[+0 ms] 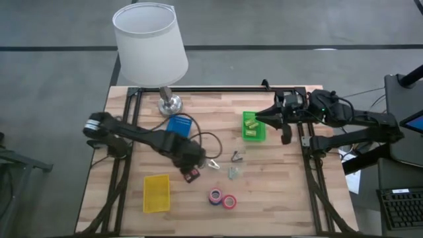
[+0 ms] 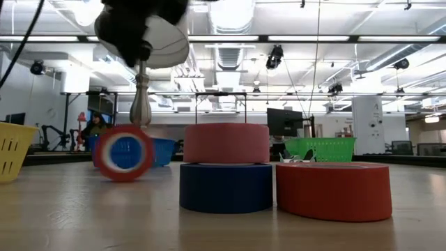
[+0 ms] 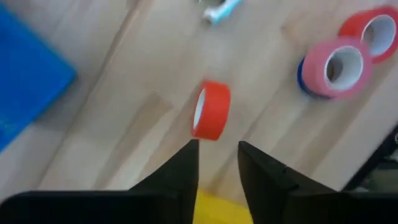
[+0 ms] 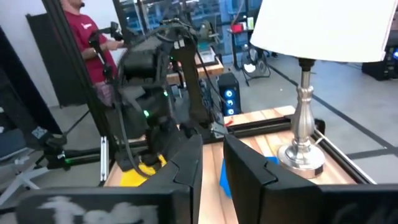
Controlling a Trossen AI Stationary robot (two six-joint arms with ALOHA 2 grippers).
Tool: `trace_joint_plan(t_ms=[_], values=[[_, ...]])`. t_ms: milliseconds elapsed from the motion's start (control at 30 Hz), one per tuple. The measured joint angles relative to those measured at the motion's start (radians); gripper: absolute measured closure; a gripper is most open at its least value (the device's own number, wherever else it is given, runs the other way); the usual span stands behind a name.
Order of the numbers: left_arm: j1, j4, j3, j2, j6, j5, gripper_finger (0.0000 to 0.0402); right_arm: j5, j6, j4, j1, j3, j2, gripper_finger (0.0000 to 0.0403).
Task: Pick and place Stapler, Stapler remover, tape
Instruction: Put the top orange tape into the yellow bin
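Where the lamp stands, trays surround tape.

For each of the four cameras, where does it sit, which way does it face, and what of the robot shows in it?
High view: overhead, straight down; both arms show, the left hand by the red tape roll, the right hand over the green tray.
Low view: table height, level across; stacked tape rolls fill it, the left hand at the top.
Left wrist view: looks down past its open fingers at the red roll on edge.
Right wrist view: looks across toward the lamp and left arm.
Shared: red roll appears high, low and left wrist.
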Motion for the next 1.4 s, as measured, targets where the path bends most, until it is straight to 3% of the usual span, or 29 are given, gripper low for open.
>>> trace_joint_plan(t_ms=[167,333,433,633,867,1300,1400], values=[[-0.055,0.01,-0.083,-0.123,-0.163,-0.036,0.0342,-0.002,-0.001,0.039,0.0,0.0,0.04,0.0342],[-0.062,0.198,-0.18,-0.173,-0.215,-0.044,0.0358,-0.001,-0.007,0.04,0.0,0.0,0.052,0.0343],[-0.068,0.182,-0.234,-0.165,-0.208,-0.01,0.0331,-0.001,-0.028,0.039,0.0,0.0,0.059,0.0347],[-0.067,0.193,-0.319,-0.15,-0.249,0.063,0.0232,-0.001,-0.023,0.035,0.0,0.002,0.061,0.035],[-0.086,0.239,-0.342,-0.134,-0.044,0.083,0.0147,-0.001,-0.03,0.029,0.0,0.002,0.067,0.035],[-0.083,0.242,-0.352,0.06,0.08,0.117,0.0143,0.0,-0.027,0.029,0.0,0.002,0.077,0.035],[-0.081,0.243,-0.352,0.098,0.114,0.169,0.015,0.0,-0.022,0.029,0.0,0.002,0.077,0.0347]])
